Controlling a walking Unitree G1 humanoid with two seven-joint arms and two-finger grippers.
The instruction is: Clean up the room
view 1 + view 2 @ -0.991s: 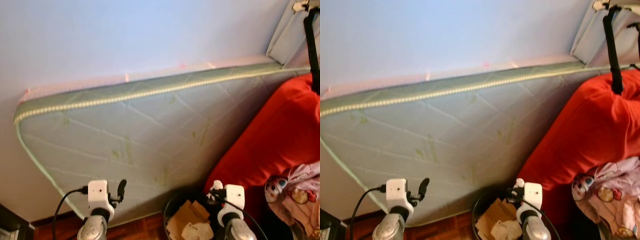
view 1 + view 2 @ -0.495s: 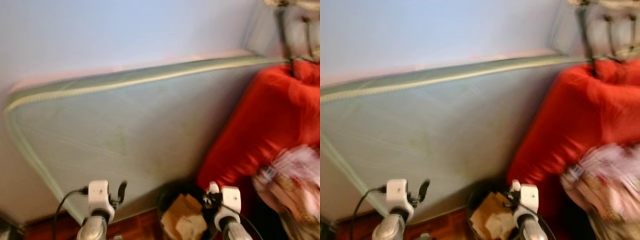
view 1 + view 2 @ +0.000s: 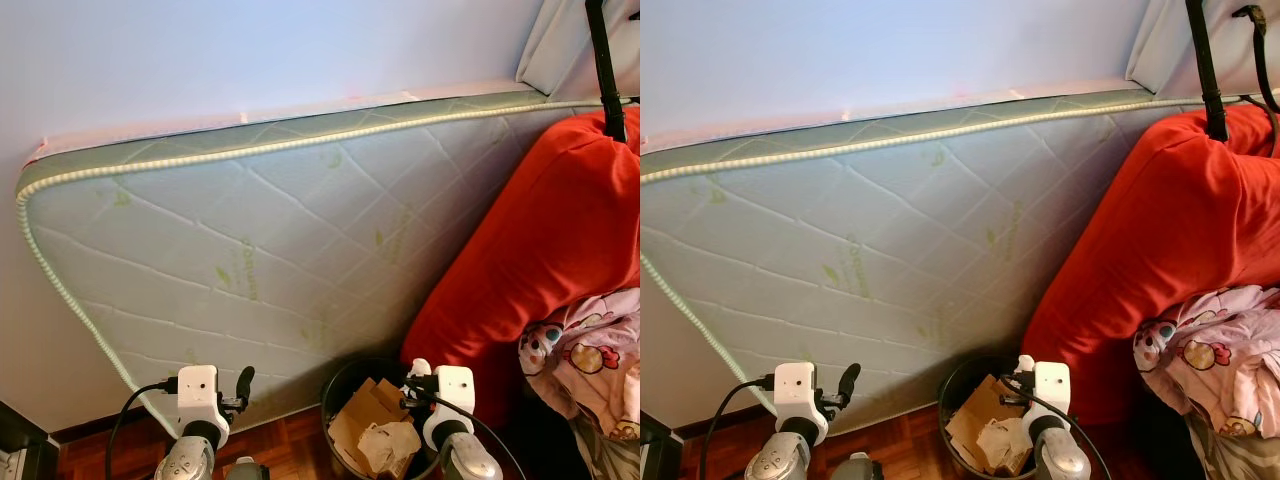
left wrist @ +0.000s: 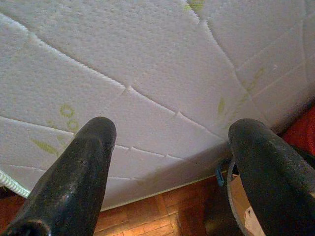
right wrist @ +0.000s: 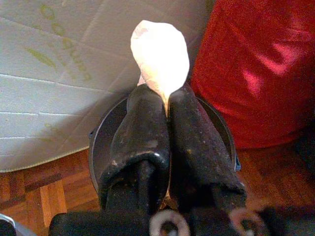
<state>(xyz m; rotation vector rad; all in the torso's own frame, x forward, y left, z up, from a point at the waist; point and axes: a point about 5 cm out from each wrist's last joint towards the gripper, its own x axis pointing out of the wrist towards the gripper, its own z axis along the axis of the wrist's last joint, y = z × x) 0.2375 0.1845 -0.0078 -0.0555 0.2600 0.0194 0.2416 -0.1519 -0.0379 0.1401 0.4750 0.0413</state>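
Note:
My right gripper [image 5: 165, 93] is shut on a crumpled scrap of white paper [image 5: 160, 54] that sticks out past its fingertips. It hangs directly over a round black bin [image 5: 98, 142] on the wooden floor. In the eye views the bin [image 3: 338, 388] holds brown cardboard and crumpled paper [image 3: 378, 428], just in front of my right wrist [image 3: 452, 392]. My left gripper [image 4: 172, 132] is open with nothing between its fingers, facing the mattress beside the bin.
A quilted white-and-green mattress [image 3: 260, 230] leans on its edge against the pale wall. A big red cushion [image 3: 540, 260] stands right of the bin, with a pink cartoon-print blanket [image 3: 585, 350] beside it. A black strap [image 3: 603, 70] hangs at the upper right.
The camera shifted, blurred half a second ago, and is steady now, with the bin slightly more in view. Both arms keep the same pose.

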